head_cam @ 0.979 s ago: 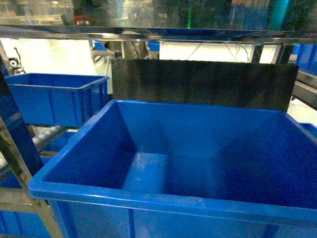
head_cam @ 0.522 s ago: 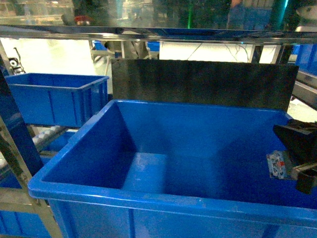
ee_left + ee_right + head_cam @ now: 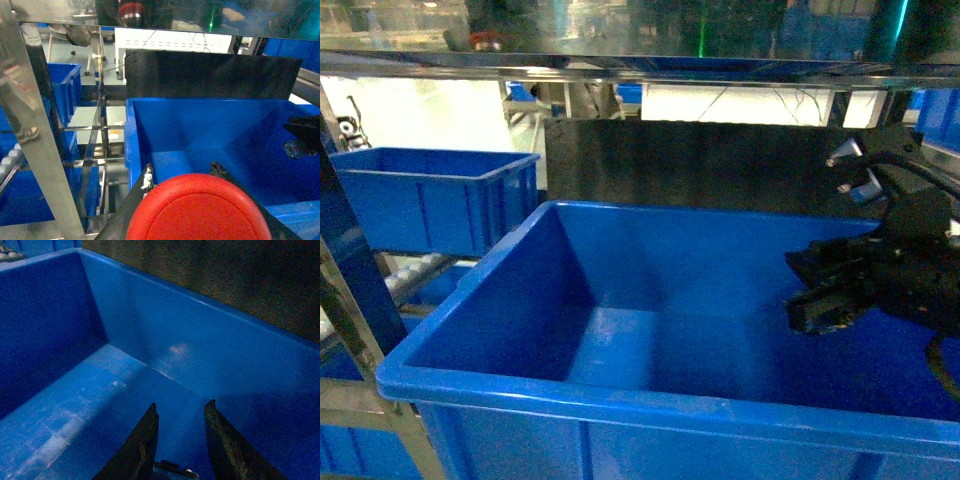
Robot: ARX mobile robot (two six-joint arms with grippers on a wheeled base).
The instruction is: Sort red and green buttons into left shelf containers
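Shelf bin [image 3: 131, 145] behind left pincer's [image 3: 195, 220] red button [image 3: 197, 210].

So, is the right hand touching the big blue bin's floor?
Apart. In the head view the right hand hangs inside the bin, with blue wall showing between it and the floor.

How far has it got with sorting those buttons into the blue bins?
Nothing looks sorted yet: the visible floor of the big blue bin holds no button. In hand: the left gripper has the red button between its jaws. The right gripper hangs inside the bin; it holds a small block-like part; whether that is the green button is unclear. Left: dropping the red one and sorting the green.
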